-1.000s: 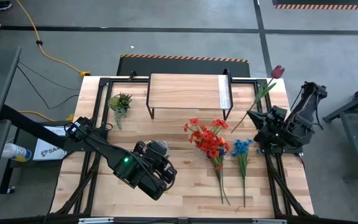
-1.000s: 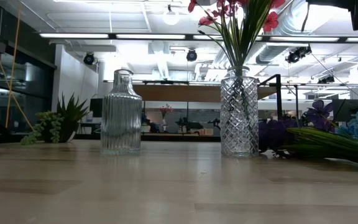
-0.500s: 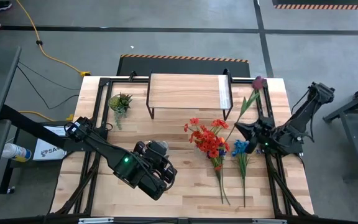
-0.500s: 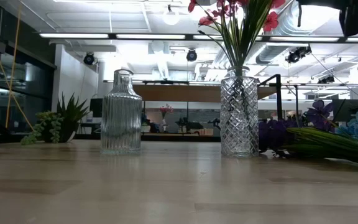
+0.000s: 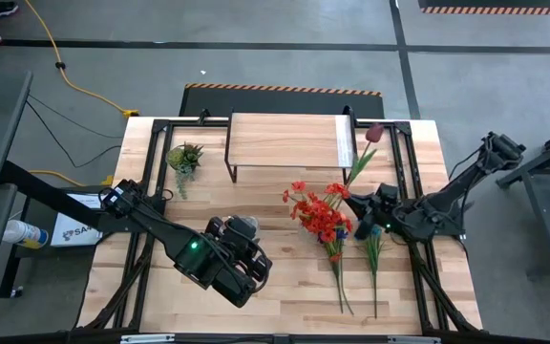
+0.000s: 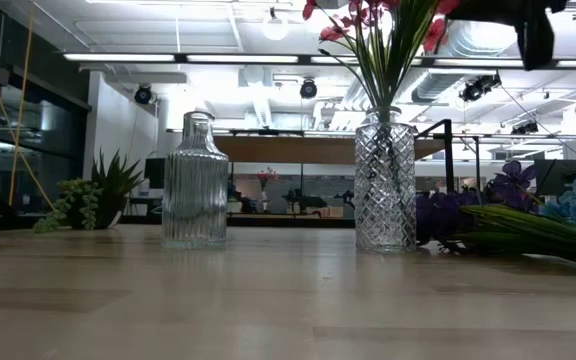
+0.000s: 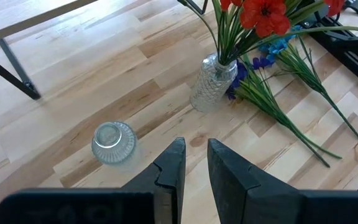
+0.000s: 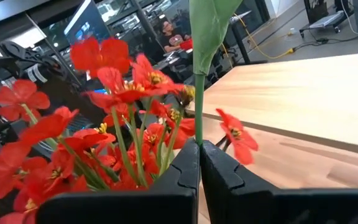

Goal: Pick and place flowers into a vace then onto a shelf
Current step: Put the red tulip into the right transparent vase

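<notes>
My right gripper (image 5: 349, 200) (image 8: 199, 149) hovers beside the red flowers (image 5: 318, 215) that stand in a cut-glass vase (image 6: 385, 180) (image 7: 213, 81). It is shut on a single flower with a dark red bloom (image 5: 374, 132). Blue flowers (image 5: 370, 229) and purple flowers (image 6: 498, 195) lie flat on the table to the right of the vase. A ribbed glass bottle (image 6: 195, 180) (image 7: 112, 142) stands empty on the table. My left gripper (image 5: 254, 262) (image 7: 194, 165) waits above the table near the bottle, open by a narrow gap and holding nothing. The shelf (image 5: 289, 143) stands at the far edge. My right gripper pinches the single flower's thin green stem (image 8: 197, 134) between its two fingers, which lie across the stem and come roughly level from the table's right. The flower is lifted clear, its stem rising out of the fingers and slanting toward the far edge up to the bloom.
A small spiky potted plant (image 5: 184, 158) sits left of the shelf. The near-centre of the plank tabletop (image 5: 294, 296) is bare. Dark frame rails run along the table's right edge (image 5: 418, 258).
My right gripper has swept toward the table's left, from the right edge to beside the red flowers, carrying the single flower with it. Its bloom has travelled from beyond the table's far right corner to just right of the shelf. The fingers have stayed shut on the stem.
</notes>
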Robot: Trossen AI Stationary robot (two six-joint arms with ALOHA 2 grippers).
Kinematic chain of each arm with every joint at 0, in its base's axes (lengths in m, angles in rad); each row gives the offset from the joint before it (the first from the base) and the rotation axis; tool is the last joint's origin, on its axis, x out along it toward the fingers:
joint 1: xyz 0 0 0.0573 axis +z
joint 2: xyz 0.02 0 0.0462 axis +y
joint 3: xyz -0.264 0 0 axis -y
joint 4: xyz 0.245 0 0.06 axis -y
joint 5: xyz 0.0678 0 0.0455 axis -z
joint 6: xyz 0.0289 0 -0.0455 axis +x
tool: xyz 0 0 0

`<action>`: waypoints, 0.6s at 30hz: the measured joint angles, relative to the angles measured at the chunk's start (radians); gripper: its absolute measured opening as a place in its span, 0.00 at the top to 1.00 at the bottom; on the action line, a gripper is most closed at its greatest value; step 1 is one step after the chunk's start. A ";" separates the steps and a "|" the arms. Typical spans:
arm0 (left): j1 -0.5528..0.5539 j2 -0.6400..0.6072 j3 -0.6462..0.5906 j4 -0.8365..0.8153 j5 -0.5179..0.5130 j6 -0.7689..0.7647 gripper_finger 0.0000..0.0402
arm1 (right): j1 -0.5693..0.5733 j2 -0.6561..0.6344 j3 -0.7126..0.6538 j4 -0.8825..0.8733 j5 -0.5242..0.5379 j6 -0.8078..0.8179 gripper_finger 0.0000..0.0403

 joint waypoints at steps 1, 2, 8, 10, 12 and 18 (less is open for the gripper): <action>0.000 0.000 0.000 0.000 0.000 0.000 0.74 | -0.010 0.014 0.000 0.016 -0.010 0.000 1.00; 0.000 0.000 0.000 0.000 0.000 0.000 0.74 | -0.018 0.027 0.000 0.028 -0.020 0.000 1.00; 0.000 0.000 0.000 0.000 0.002 0.000 0.74 | -0.058 0.096 0.000 0.100 -0.060 -0.028 1.00; 0.000 0.000 0.000 0.000 0.003 0.000 0.74 | -0.068 0.113 0.000 0.128 -0.070 -0.049 1.00; 0.000 0.000 0.000 0.000 0.003 0.000 0.74 | -0.078 0.126 0.000 0.134 -0.079 -0.051 1.00; 0.000 0.000 0.000 0.000 0.003 0.000 0.74 | -0.102 0.162 0.000 0.134 -0.083 -0.053 1.00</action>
